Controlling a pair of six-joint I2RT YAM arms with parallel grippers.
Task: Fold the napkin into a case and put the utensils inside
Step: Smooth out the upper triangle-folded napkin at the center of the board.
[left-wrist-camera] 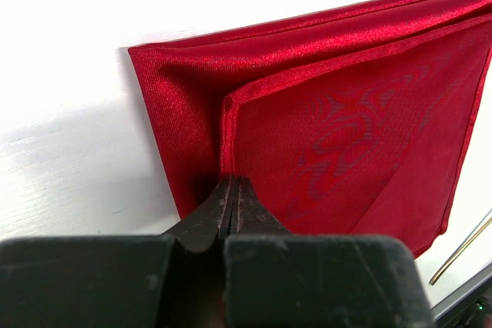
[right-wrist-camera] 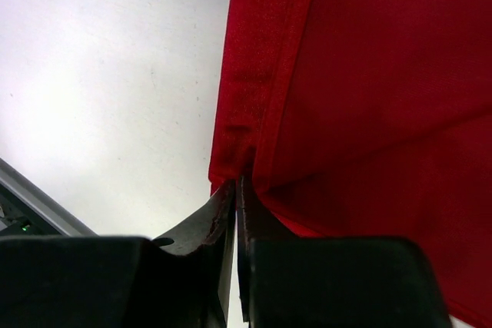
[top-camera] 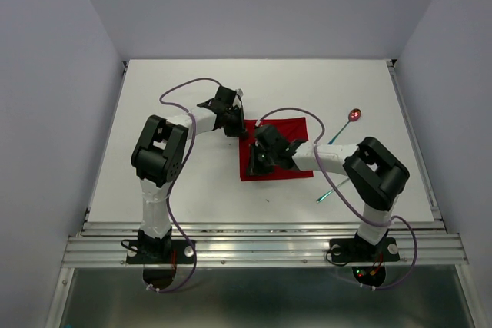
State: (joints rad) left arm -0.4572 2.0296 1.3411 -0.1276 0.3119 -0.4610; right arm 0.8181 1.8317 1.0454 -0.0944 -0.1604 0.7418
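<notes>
The red napkin [top-camera: 288,132] lies partly folded in the middle of the table. My left gripper [top-camera: 242,132] is at its far left corner, shut on the edge of a folded upper layer [left-wrist-camera: 233,180]. That lifted layer [left-wrist-camera: 346,128] rests over the lower one. My right gripper [top-camera: 254,165] is at the near left corner, shut on the napkin's hem [right-wrist-camera: 236,183], and the cloth [right-wrist-camera: 369,74] runs away from the fingers. The spoon [top-camera: 354,114] with its red bowl lies to the right of the napkin. The teal-handled fork [top-camera: 326,195] lies at the near right, partly hidden under my right arm.
White table with a raised rail [top-camera: 261,230] along the near edge and grey walls around. A thin metal handle [left-wrist-camera: 461,251] shows just past the napkin's corner in the left wrist view.
</notes>
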